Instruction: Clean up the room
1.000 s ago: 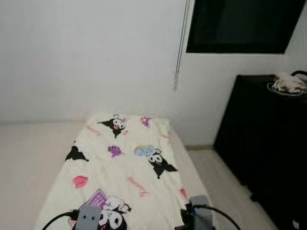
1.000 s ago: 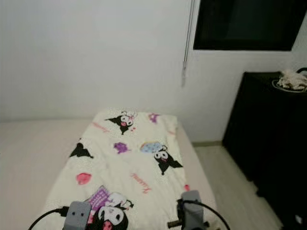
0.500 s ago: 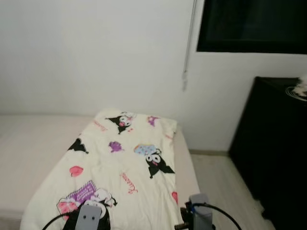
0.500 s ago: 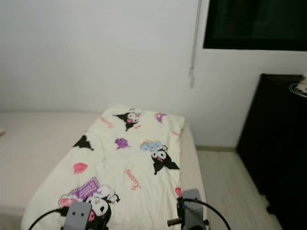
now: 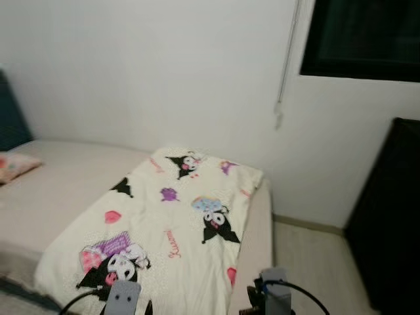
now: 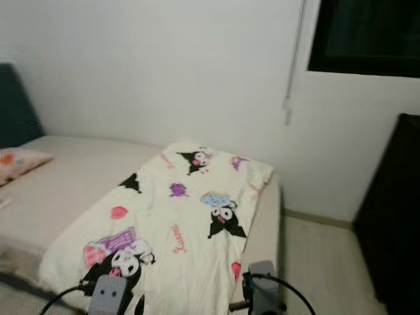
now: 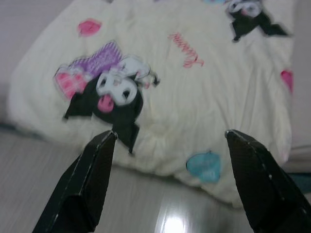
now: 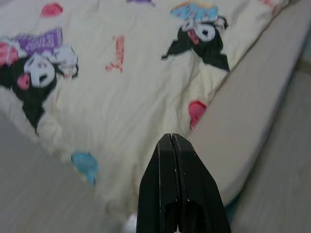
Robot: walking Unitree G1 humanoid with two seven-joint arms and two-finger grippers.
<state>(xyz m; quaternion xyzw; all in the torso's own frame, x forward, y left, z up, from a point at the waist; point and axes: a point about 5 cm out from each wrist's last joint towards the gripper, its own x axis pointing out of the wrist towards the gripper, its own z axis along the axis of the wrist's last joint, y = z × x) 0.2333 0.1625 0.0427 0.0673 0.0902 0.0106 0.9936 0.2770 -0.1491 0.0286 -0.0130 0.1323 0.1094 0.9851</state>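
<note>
Blanket lies on the bed, long axis running away from robot. Left gripper spread wide over its near edge; right gripper closed, empty.

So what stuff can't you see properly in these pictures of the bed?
- Pillow: cut off by the left edge of the left eye view, and blurred, so its pattern is unclear.
- Black cabinet: cut off by the right edge; most of its top is out of frame.
- Red writing on the blanket: too blurred to read in the left wrist view.
- Under the blanket: hidden by the blanket itself.
- Window: dark, nothing visible through it.
</note>
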